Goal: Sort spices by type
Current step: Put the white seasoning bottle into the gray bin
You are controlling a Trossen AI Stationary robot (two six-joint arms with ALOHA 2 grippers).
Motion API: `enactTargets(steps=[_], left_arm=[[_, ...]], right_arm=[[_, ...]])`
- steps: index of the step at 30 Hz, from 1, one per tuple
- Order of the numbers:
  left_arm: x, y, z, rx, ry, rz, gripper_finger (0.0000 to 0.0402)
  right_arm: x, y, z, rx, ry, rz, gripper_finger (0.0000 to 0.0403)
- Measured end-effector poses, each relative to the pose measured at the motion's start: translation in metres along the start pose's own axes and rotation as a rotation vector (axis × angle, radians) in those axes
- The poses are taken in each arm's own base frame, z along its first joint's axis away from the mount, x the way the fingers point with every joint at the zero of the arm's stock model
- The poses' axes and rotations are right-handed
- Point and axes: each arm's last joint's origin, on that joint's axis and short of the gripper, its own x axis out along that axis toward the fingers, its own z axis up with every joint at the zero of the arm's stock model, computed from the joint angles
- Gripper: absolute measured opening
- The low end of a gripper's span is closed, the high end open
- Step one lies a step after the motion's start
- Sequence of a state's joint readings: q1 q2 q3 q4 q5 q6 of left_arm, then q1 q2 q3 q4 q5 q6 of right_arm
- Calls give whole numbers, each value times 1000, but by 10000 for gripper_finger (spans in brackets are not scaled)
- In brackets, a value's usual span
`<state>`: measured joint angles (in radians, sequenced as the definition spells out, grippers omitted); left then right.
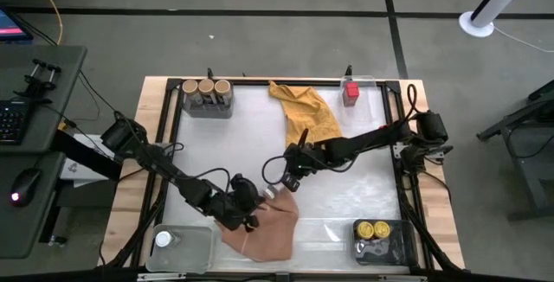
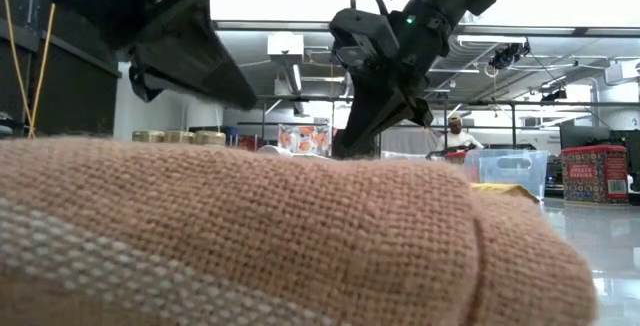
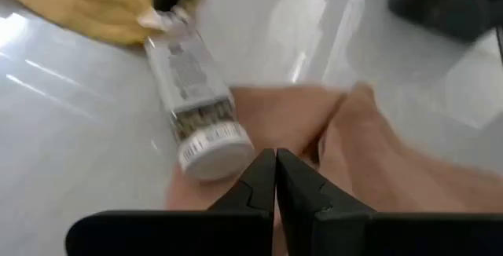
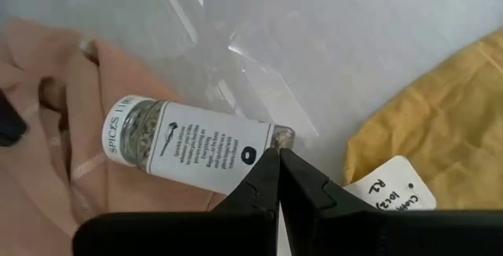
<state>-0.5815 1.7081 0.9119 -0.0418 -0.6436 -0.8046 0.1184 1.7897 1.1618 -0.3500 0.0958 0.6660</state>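
Where it lies toppled on the pink cloth (image 4: 47,185), the white-lidded jar (image 4: 189,152) shows green herbs

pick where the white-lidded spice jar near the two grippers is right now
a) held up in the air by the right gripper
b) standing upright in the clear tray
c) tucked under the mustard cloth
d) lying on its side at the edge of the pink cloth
d, the white-lidded jar lies flat on its side, its lid end on the pink cloth, with the shut right gripper at its other end.
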Motion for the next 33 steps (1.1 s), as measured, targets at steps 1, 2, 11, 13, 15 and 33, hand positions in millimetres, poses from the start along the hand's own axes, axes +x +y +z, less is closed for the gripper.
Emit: enactTargets(steps=[1, 2, 11, 13, 15, 33], left_arm=[[2, 0, -2, 11, 21, -10, 0], [5, 0, -3, 23, 44, -22, 0], [32, 2, -18, 46, 138, -76, 0], [35, 4, -18, 41, 140, -63, 0], [37, 5, -18, 37, 138, -54, 0], [40, 12, -15, 69, 94, 23, 0]], right_arm=[[0, 0, 1, -2, -2, 2, 0], [0, -1, 1, -3, -4, 4, 0], [0, -3, 3, -8, 21, 34, 0], [3, -3, 1, -8, 37, 28, 0], [8, -5, -2, -4, 60, 14, 0], [17, -3, -1, 24, 41, 25, 0]])
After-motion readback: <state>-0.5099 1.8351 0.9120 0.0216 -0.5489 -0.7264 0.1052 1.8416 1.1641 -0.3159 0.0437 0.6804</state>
